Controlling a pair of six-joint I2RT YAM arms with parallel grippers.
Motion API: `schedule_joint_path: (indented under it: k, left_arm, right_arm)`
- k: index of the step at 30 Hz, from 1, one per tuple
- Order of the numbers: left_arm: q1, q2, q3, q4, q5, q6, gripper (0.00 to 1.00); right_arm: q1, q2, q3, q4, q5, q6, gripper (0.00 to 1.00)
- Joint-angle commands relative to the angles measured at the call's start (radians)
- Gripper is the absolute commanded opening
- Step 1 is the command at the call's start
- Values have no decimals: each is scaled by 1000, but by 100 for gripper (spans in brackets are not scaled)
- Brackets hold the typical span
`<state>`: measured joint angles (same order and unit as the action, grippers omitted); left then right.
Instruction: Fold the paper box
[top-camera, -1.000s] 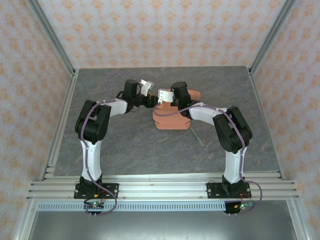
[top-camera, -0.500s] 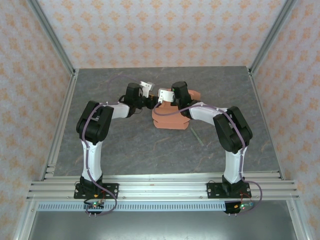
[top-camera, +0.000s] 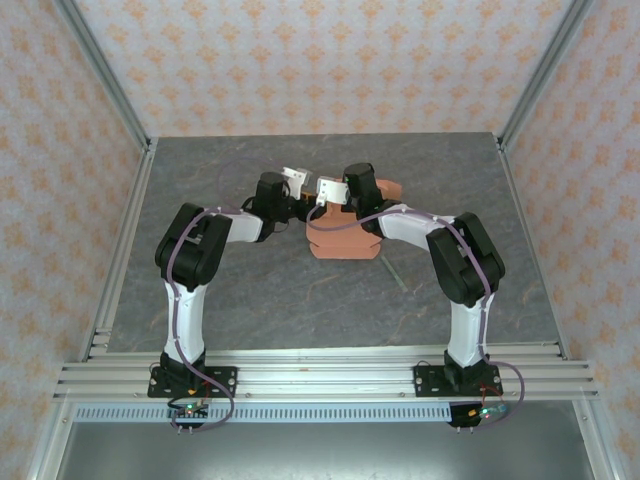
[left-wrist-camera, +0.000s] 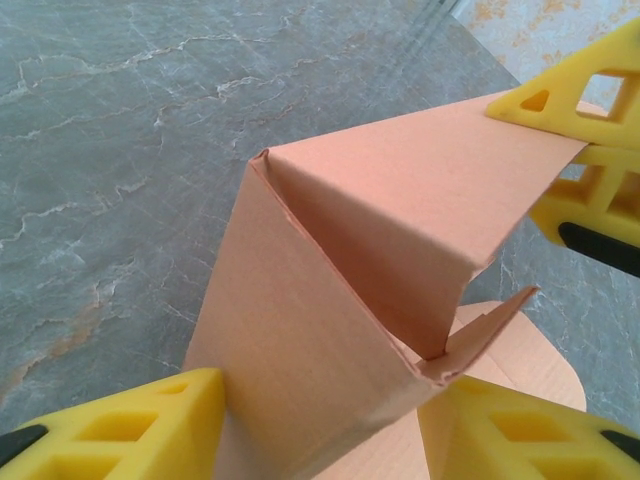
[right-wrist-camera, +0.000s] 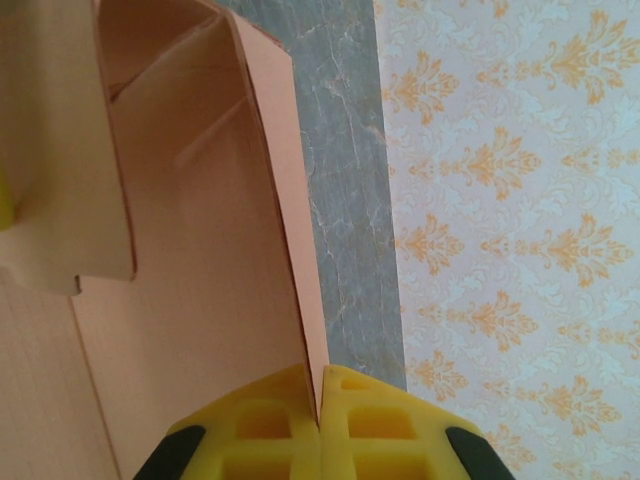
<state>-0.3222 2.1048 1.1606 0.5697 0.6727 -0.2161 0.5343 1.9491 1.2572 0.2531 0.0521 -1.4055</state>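
Note:
The paper box (top-camera: 342, 238) is salmon-orange card lying mid-table, partly folded, with walls standing up. In the left wrist view a creased corner panel of the paper box (left-wrist-camera: 330, 300) rises between my left gripper's (left-wrist-camera: 325, 388) yellow fingers (left-wrist-camera: 120, 425), which stand apart and straddle it; the left finger touches the card. My right gripper (right-wrist-camera: 318, 385) is shut on the thin edge of an upright wall of the box (right-wrist-camera: 200, 250). Its yellow fingers (left-wrist-camera: 575, 130) pinch the top of that wall in the left wrist view. From above, the left gripper (top-camera: 300, 203) and right gripper (top-camera: 330, 200) meet at the box's far left corner.
A thin grey stick (top-camera: 392, 272) lies on the grey marble table (top-camera: 250, 290) just right of the box. Aluminium rails (top-camera: 320, 375) run along the near edge and sides. Patterned walls enclose the table.
My left arm has swung a little to the right, bringing its gripper closer against the box's corner. The right arm and its grip have stayed put.

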Motion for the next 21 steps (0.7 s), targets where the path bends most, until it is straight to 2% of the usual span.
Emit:
schedule_joint_path:
  k: [1,9,17,21]
  left_arm:
    - [-4,-49,-26,73,-54,-30,54]
    - [-8,-44,-28,93,-68,-48,49]
    - [-13,-29,-2,52,-198,-91,45]
    - [-18,-24,4,52,-204,-98,46]
  right_arm:
    - [16,-31,19,-48,-43,42,0]
    - [16,-31,17,-48,-42,46,0]
    - [24,-34,0,-55,-45,12,0]
    - [31,-21,-19,-9,-7,-30,0]
